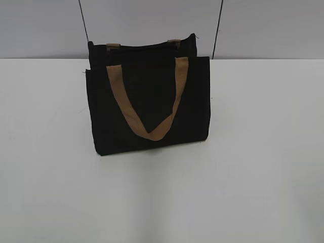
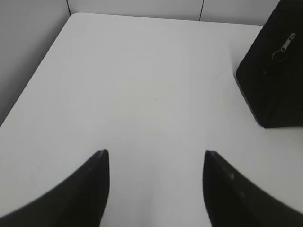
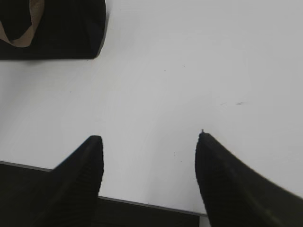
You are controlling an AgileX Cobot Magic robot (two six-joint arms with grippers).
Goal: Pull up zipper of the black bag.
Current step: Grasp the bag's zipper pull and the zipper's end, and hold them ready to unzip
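Observation:
The black bag [image 1: 152, 101] stands upright on the white table [image 1: 253, 177], its near tan-brown handle [image 1: 147, 114] hanging down its front. In the left wrist view the bag's end [image 2: 277, 71] is at the upper right, with the small silver zipper pull [image 2: 285, 43] and its ring hanging on it. In the right wrist view the bag's lower corner [image 3: 61, 33] is at the upper left. My left gripper [image 2: 155, 153] is open and empty, well left of the bag. My right gripper [image 3: 147, 137] is open and empty near the table's front edge. Neither gripper shows in the exterior view.
Grey wall panels [image 1: 253, 25] stand behind the table. A grey side wall [image 2: 23, 47] runs along the table's left edge. The table's front edge [image 3: 142, 202] lies just under my right gripper.

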